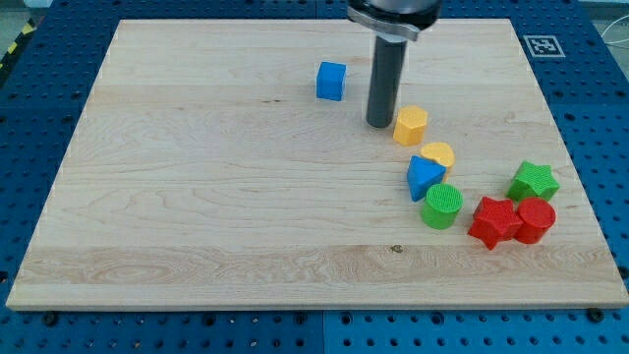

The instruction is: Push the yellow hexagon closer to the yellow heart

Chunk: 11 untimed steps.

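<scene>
- Camera view: my tip (379, 124) sits on the wooden board (197, 197) in its upper middle part, the dark rod rising straight up out of the view's top.
- I have no gripper on this arm, so there is nothing to open or close; the rod holds nothing.
- The yellow hexagon (411, 126) lies just to the view's right of my tip, very close; I cannot tell whether the two touch.
- The yellow heart (438, 153) lies just below and to the right of the hexagon, the two near each other with a thin gap showing between them.
- A blue triangle (424, 177) sits right against the heart's lower left side, partly covering it from this angle.
- A green cylinder (442, 206) stands just below the triangle, close to touching it.
- A blue cube (331, 81) rests alone to the view's left of the rod, apart from every other block.
- Toward the view's right edge, a green star (534, 181) sits above a red cylinder (536, 219).
- A red star (493, 221) lies beside the red cylinder on its left, the two touching.
</scene>
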Each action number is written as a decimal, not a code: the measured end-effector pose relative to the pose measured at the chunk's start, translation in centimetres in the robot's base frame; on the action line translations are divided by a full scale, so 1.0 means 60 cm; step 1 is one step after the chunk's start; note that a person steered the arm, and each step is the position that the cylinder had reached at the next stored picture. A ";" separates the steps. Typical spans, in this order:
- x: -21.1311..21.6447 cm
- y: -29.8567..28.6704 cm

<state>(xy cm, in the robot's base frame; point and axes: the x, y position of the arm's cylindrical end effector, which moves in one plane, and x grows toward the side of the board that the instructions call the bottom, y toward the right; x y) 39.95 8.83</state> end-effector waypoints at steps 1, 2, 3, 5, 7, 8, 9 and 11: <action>-0.007 0.053; -0.005 0.077; 0.010 0.078; 0.019 0.119; 0.033 0.129; 0.021 0.129; 0.022 0.135; 0.037 0.144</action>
